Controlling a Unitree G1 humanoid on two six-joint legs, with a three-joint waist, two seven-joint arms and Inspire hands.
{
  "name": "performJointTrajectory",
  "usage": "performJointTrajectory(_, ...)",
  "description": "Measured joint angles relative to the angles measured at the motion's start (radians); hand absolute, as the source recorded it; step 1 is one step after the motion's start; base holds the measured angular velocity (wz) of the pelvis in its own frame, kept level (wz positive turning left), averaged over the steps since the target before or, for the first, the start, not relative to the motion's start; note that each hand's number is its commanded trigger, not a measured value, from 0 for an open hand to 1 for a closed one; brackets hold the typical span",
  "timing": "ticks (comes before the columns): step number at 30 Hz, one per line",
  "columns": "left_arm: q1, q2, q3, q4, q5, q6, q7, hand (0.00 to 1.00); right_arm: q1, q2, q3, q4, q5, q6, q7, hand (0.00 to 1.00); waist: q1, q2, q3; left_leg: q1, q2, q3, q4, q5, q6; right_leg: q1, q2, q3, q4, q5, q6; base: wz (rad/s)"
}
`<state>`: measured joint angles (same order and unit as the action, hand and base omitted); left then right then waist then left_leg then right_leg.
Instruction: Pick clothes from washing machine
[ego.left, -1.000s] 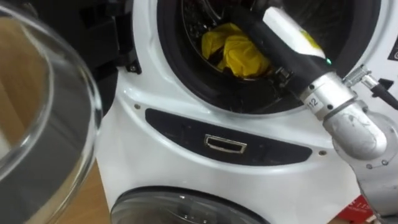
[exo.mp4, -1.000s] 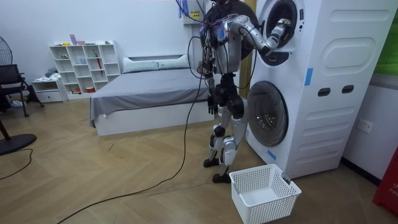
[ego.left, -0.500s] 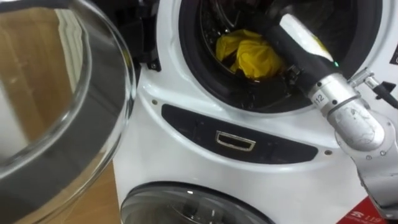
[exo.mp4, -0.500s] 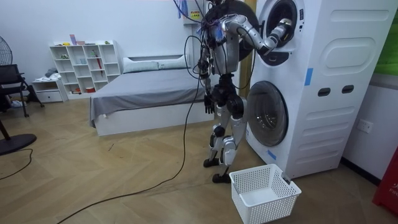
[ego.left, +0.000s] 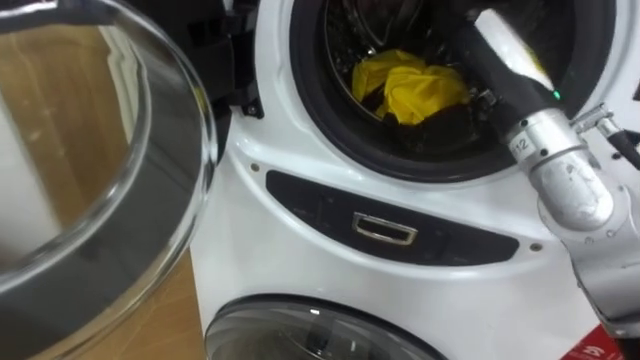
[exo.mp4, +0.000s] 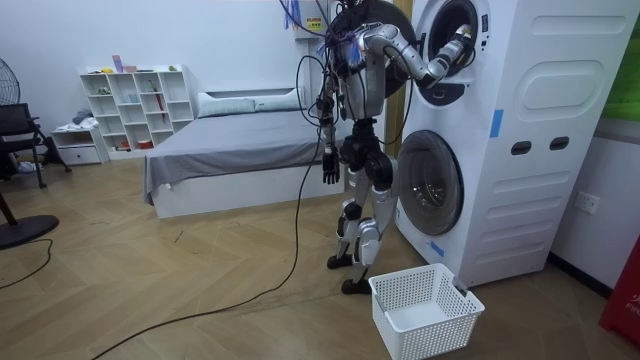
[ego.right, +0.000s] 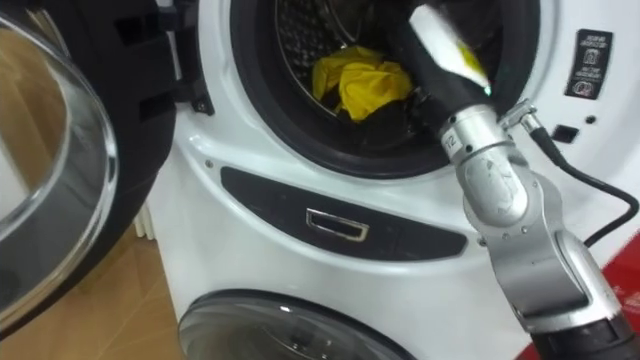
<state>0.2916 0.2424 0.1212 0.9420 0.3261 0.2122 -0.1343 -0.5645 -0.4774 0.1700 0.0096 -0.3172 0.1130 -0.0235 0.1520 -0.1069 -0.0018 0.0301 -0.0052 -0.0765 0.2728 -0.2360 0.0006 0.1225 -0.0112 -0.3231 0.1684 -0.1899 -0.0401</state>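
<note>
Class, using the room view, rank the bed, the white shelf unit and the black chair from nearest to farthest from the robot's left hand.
1. Bed, just past the hanging left hand, toward the view's left.
2. White shelf unit, against the back wall.
3. Black chair, at the far left edge.

Home bedroom: bed (exo.mp4: 240, 150), white shelf (exo.mp4: 140, 108), stacked washing machine (exo.mp4: 530, 150).
</note>
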Motion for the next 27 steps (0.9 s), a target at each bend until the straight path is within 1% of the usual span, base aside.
performJointTrajectory(2,-0.007,0.000,0.000,0.001,0.000,0.000,0.002,0.00,-0.001,0.000,0.000,0.005,-0.002,-0.001,-0.018,0.00,-0.005,0.000,0.0002,0.000,-0.004,-0.006,0.000,0.000,0.000,0.003,-0.001,-0.006,0.000,-0.002,0.003,0.10)
performJointTrajectory(8,-0.019,0.001,0.000,0.003,0.000,0.001,0.006,0.00,-0.002,0.000,-0.006,0.010,0.007,0.003,-0.030,0.00,-0.009,0.001,0.0003,0.002,-0.009,-0.003,-0.001,-0.002,0.007,0.003,-0.003,-0.002,0.001,-0.002,0.009,0.01)
performJointTrajectory(10,-0.022,0.001,0.000,0.003,0.000,0.001,0.006,0.00,-0.003,0.000,-0.006,0.010,0.007,0.009,-0.031,0.00,-0.010,0.001,0.0002,0.002,-0.009,-0.002,-0.001,-0.003,0.008,0.002,-0.004,-0.002,0.001,-0.002,0.010,0.00)
performJointTrajectory(16,-0.025,0.000,0.000,0.002,0.000,0.010,0.007,0.00,-0.005,0.000,-0.006,0.010,0.002,0.012,-0.032,0.00,-0.009,0.001,0.0002,0.002,-0.008,-0.001,-0.002,-0.003,0.008,0.002,-0.004,-0.002,0.001,-0.002,0.010,0.00)
performJointTrajectory(19,-0.026,0.000,0.000,-0.004,-0.002,0.025,0.008,0.00,-0.007,0.000,-0.006,0.018,0.006,0.014,-0.031,0.00,-0.009,0.002,0.0001,0.002,-0.008,-0.001,0.000,-0.003,0.009,0.004,-0.004,-0.003,0.002,-0.002,0.010,0.00)
performJointTrajectory(20,-0.025,-0.001,0.000,-0.005,-0.001,0.031,0.007,0.00,-0.009,0.000,-0.006,0.022,0.005,0.020,-0.026,0.00,-0.009,0.002,0.0000,0.001,-0.008,-0.003,0.002,-0.003,0.009,0.005,-0.004,-0.005,0.003,-0.002,0.010,0.04)
performJointTrajectory(24,-0.023,-0.007,0.000,-0.016,0.000,0.053,0.007,0.00,-0.026,0.000,-0.005,0.046,-0.006,0.039,0.016,0.00,-0.007,0.003,-0.0011,0.000,-0.009,-0.004,0.004,-0.003,0.010,0.005,-0.004,-0.004,0.004,-0.001,0.010,0.01)
performJointTrajectory(27,-0.023,-0.007,-0.001,-0.029,-0.001,0.067,0.006,0.00,-0.052,0.000,-0.003,0.102,-0.043,0.049,0.047,0.00,-0.007,0.001,-0.0023,0.000,-0.011,-0.005,0.005,-0.001,0.013,0.007,-0.006,-0.009,0.004,-0.001,0.010,0.04)
